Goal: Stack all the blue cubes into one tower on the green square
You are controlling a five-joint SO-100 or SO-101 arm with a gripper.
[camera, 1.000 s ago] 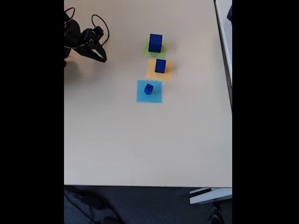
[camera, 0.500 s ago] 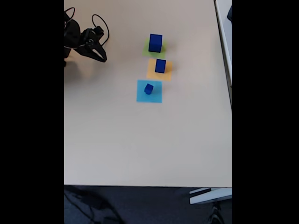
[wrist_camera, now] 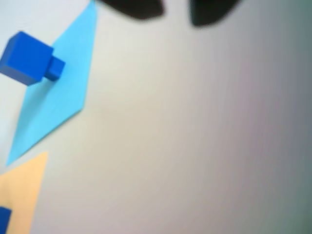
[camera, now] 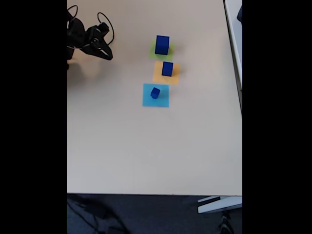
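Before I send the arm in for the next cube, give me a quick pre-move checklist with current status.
1. Large cube sits on the green square: ok.
2. Middle cube upright on the orange square, free to grab: ok.
3. Small cube on the light-blue square, on top of a tiny cube: ok.
4. Gripper away from all cubes, table between them bare: ok.
5. Jaws empty: ok; open wide enough: no.
6. Fourth, tiny cube located: ok.

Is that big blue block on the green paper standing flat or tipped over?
Standing flat. In the fixed view the largest blue cube sits squarely on the green square, top face level.
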